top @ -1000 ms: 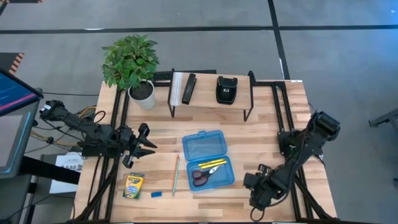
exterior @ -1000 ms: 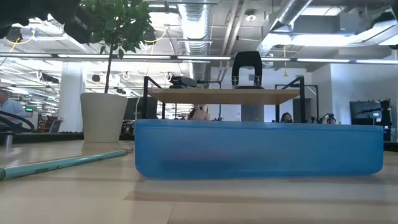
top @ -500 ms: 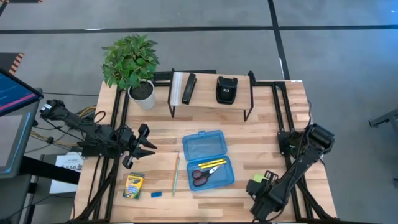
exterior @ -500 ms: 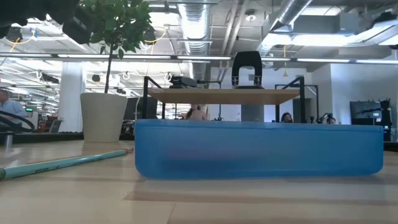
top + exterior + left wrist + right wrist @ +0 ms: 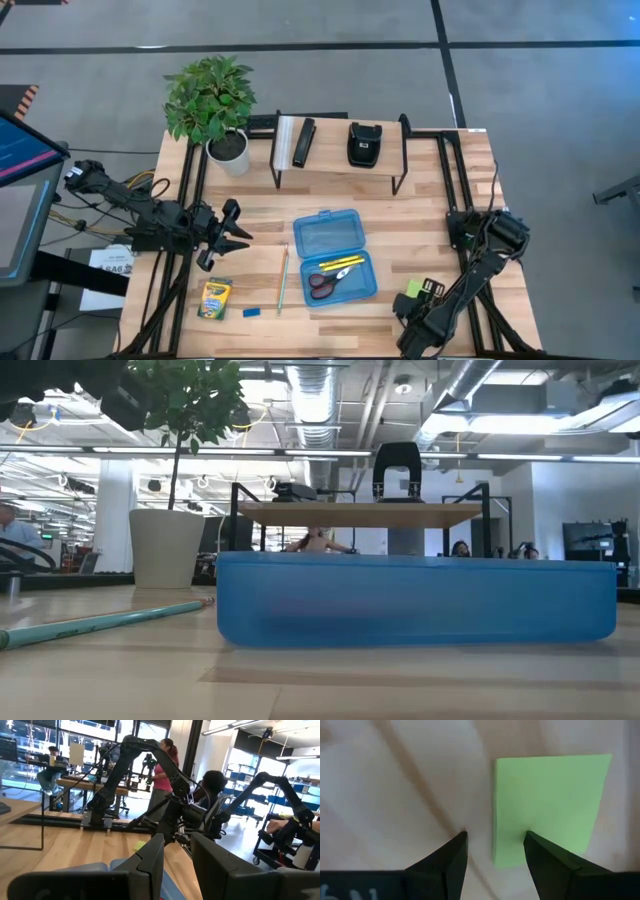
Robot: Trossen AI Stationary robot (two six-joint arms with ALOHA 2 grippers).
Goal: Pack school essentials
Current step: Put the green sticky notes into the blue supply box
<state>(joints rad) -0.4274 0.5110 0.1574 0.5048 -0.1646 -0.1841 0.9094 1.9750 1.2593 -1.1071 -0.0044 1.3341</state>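
Observation:
The blue case (image 5: 335, 256) lies open mid-table, its lid flat on the far side. Red-handled scissors (image 5: 322, 284) and two yellow pencils (image 5: 340, 264) lie in its base. Thin pencils (image 5: 283, 278), a crayon box (image 5: 214, 298) and a blue eraser (image 5: 251, 312) lie on the table to its left. The lime-green sticky-note pad (image 5: 550, 805) lies flat near the right front. My right gripper (image 5: 495, 852) is open and points down over the pad's corner. My left gripper (image 5: 236, 228) waits above the left side, open, with nothing between its fingers.
A potted plant (image 5: 212, 100) stands at the far left. A low shelf (image 5: 340, 160) at the back carries a black bar (image 5: 303, 143) and a black hole punch. In the low view the case wall (image 5: 415, 600) fills the foreground. People are in the room beyond.
My right gripper has sunk toward the sticky-note pad and tipped to point more steeply down, its wrist drawing toward the table's near edge. The pad now shows beside it in the high view. The fingers have stayed open.

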